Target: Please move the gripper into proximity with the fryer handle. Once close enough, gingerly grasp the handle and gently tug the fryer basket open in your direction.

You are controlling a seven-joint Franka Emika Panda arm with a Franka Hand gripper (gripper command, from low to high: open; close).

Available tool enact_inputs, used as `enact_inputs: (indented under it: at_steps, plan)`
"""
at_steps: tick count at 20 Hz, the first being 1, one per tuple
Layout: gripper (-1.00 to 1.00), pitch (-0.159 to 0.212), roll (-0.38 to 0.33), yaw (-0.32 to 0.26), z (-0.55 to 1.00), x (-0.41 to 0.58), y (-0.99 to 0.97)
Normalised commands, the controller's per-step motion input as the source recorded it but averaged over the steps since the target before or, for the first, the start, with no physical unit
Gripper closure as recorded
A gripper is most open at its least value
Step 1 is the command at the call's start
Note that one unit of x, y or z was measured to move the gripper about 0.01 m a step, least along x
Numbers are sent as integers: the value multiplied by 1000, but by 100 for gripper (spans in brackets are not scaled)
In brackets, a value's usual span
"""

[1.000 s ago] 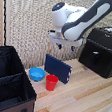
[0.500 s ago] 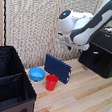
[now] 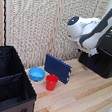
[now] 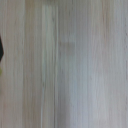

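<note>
The boxy black air fryer [image 3: 107, 51] stands on the wooden table at the exterior view's right. Its fryer basket [image 3: 98, 65] is the lower front part and looks closed; I cannot make out the handle. The white-and-black arm curves down in front of the fryer's upper left. The gripper [image 3: 93, 51] shows as a white block low on the arm, just above the fryer's near corner. Its fingers are open. The wrist view shows blurred pale wood planks [image 4: 65, 65], with a dark fingertip at its left edge.
A large black fabric case [image 3: 7, 86] fills the exterior view's lower left. A blue bowl [image 3: 37, 74], a red cup [image 3: 51, 82] and an upright dark blue flat box [image 3: 58, 68] stand mid-table. A woven screen [image 3: 36, 24] backs the scene.
The arm has swung toward the exterior view's right, away from above the blue box and close to the fryer. The objects on the table have not moved.
</note>
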Motion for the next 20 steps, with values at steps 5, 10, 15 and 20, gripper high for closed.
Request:
enact_inputs:
  at_steps: [5, 10, 15, 20]
  plan:
    - [-100, -129, -33, 6, -223, -6, -649]
    - [-100, -81, 0, 76, -171, 37, -547]
    - [-100, 24, 0, 69, -230, -9, -530]
    - [-100, 45, 0, 93, -162, 8, -514]
